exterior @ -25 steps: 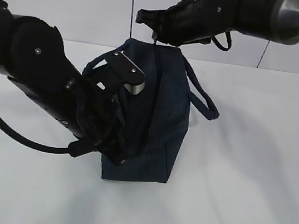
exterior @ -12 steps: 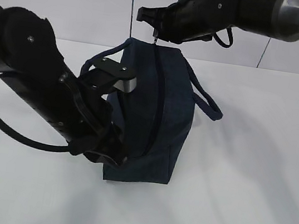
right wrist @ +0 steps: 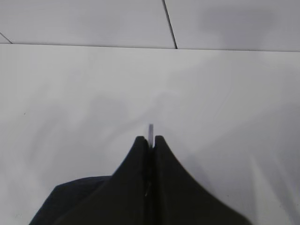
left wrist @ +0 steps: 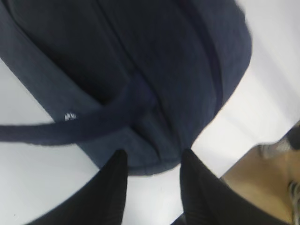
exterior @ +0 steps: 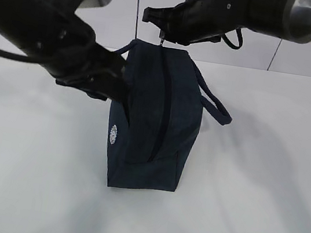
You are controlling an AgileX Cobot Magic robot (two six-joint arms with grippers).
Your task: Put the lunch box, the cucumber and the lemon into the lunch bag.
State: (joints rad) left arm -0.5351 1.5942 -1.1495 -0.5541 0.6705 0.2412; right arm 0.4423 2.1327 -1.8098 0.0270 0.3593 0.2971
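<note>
beneath the parted left claw (left wrist: 152, 176) stands the lunch bag (exterior: 154, 122), right claw (exterior: 162, 37) pinching its zipper pull (right wrist: 150, 132).

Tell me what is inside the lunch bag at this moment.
Nothing inside can be seen. The lunch bag stands on the table with its top zipper drawn shut along its length, so the fabric covers any contents. No lunch box, cucumber or lemon shows in any view.

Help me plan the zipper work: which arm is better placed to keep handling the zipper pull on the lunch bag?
Likely the right. Its tool is shut on the metal zipper pull at the far end of the lunch bag. The left tool stands open near the bag's side, holding nothing.
</note>
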